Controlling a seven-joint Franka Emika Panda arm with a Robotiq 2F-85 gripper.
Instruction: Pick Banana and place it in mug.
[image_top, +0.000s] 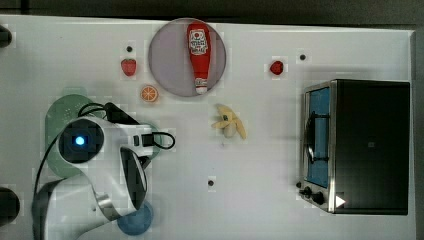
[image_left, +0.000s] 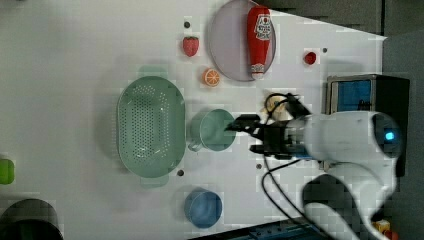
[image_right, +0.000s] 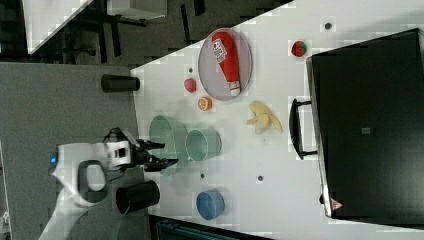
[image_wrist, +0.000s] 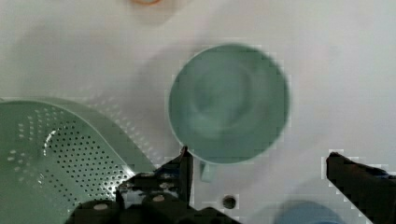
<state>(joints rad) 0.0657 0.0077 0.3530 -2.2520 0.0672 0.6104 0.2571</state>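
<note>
— Where's your hand?

— My gripper (image_wrist: 257, 172) hangs over the mug (image_wrist: 229, 102), pointing down, jaws spread wide and holding nothing. The mug looks bare inside.

— What's on the table?

— One banana (image_top: 229, 121), one mug, one colander (image_left: 150, 126), one ketchup bottle (image_top: 199, 54) lying on one plate (image_top: 167, 57), two strawberries (image_top: 128, 66), one orange slice (image_top: 149, 93), one blue cup (image_left: 203, 208) (plus a toaster oven (image_top: 365, 145)).

— And the banana?

— Pale yellow, peel flaps splayed, dark spot. In the top view it lies right of the mug, well apart, just below the plate.
</note>
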